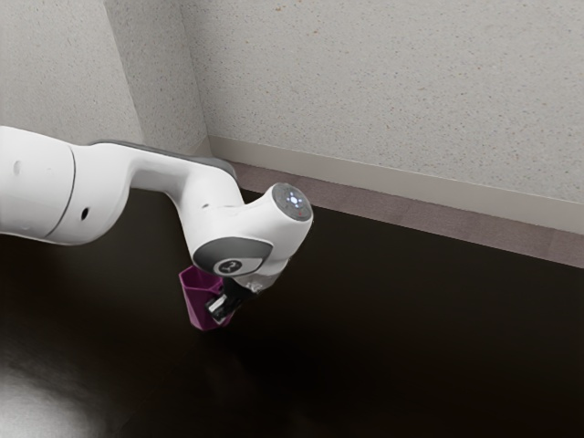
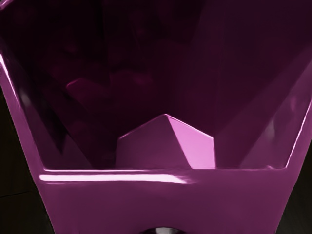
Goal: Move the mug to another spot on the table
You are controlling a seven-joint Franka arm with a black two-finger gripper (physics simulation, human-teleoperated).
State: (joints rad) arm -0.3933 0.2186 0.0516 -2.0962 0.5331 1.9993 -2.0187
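Well in from the far edge of the tabletop (image 1: pixel 411 356), the purple mug (image 1: pixel 194 294) sits mouth-up just beneath my gripper (image 1: pixel 222 307), 1 side of its rim directly under my hand. Whether my jaws are apart or clamped, I cannot tell.

dark glossy table (image 1: pixel 411 347); pale textured wall (image 1: pixel 411 82) behind; light baseboard (image 1: pixel 411 182); mauve floor strip (image 1: pixel 429 217).

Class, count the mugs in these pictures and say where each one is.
1. The purple mug is at the gripper, beneath the arm's hand, over the dark table toward the exterior view's left. The arm may hide part of the table behind it.
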